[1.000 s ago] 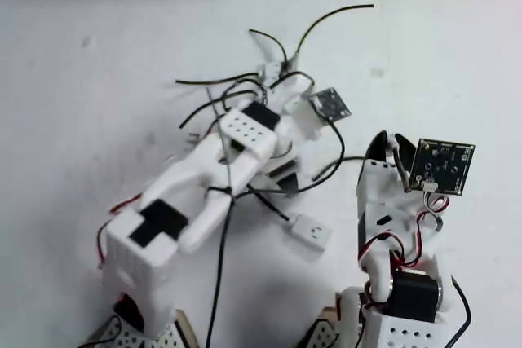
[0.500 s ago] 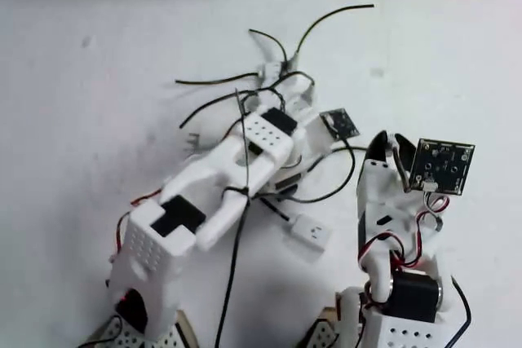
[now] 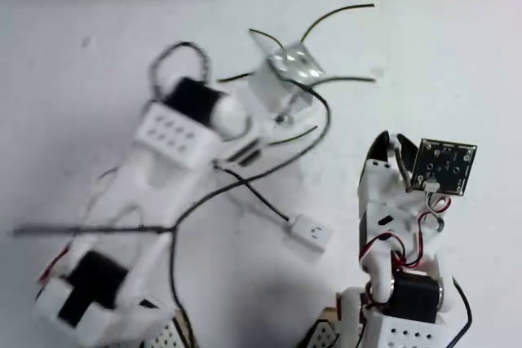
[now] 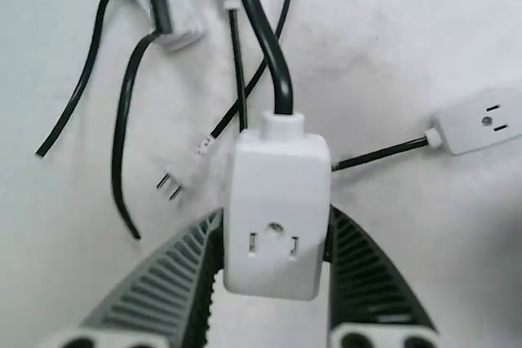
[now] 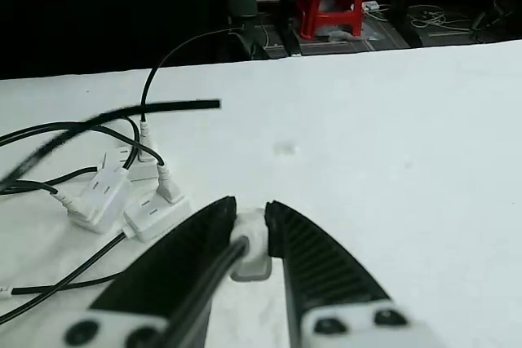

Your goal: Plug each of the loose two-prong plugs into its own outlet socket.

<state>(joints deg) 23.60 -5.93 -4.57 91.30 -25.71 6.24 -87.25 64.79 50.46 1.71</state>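
Swung back and left over the last second with left gripper [image 4: 274, 219] clamped on outlet socket [image 4: 277, 201] squarely between fingers [image 4: 192, 270], loose two-prong plug [image 4: 169, 187] on table [image 4: 408, 22] nearby, right gripper [image 5: 250, 209] pinching white cord end [image 5: 254, 250].

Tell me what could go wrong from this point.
1. The left gripper holds an outlet socket, apparently lifted. Its black cord crosses thinner cords, so moving it may drag them and shift the loose two-prong plug nearby.
2. The right gripper pinches a small white piece only near its fingertips, so it could slip or twist out.
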